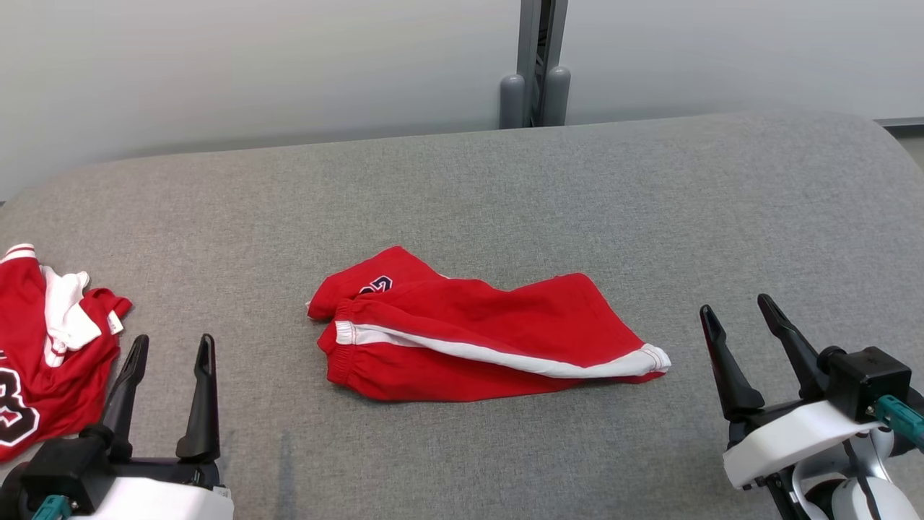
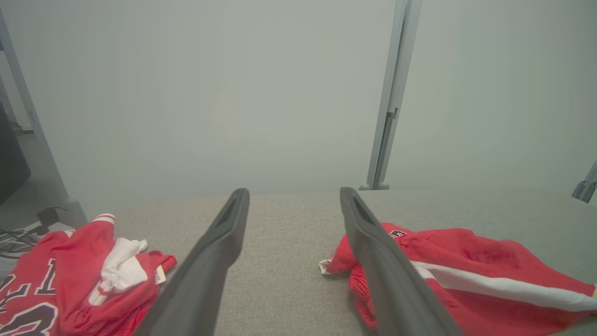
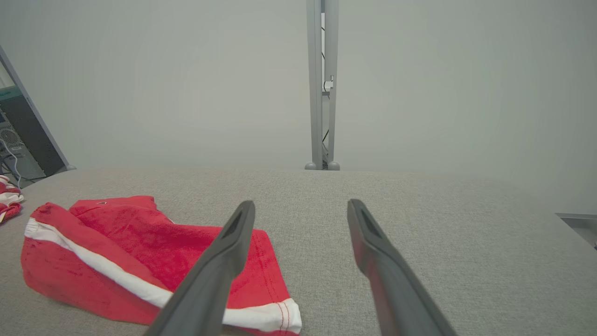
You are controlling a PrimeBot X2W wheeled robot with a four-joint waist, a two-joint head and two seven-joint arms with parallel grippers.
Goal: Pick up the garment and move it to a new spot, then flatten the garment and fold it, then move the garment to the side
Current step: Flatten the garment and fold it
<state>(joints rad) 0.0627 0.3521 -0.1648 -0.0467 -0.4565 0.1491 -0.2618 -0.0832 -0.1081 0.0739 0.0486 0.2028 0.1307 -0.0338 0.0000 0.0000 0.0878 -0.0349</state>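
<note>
Two open, empty grippers wait low in the head view: left gripper [image 1: 174, 339] lower left, right gripper [image 1: 735, 303] lower right. Between them the red shorts [image 1: 491, 339] lie rumpled at centre frame on the grey tabletop [image 1: 505, 180]. The pick-up looks pending, so the next move calls for reaching in to pinch the cloth's edges.

Red fleecy cloth shorts [image 1: 476, 336] on rough grey woven table [image 1: 650, 209].

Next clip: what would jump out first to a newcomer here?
The red shorts with a white side stripe lie rumpled in the middle of the grey fabric surface. A red jersey is heaped at its left edge, and the left gripper and right gripper hang open, empty, either side.
</note>
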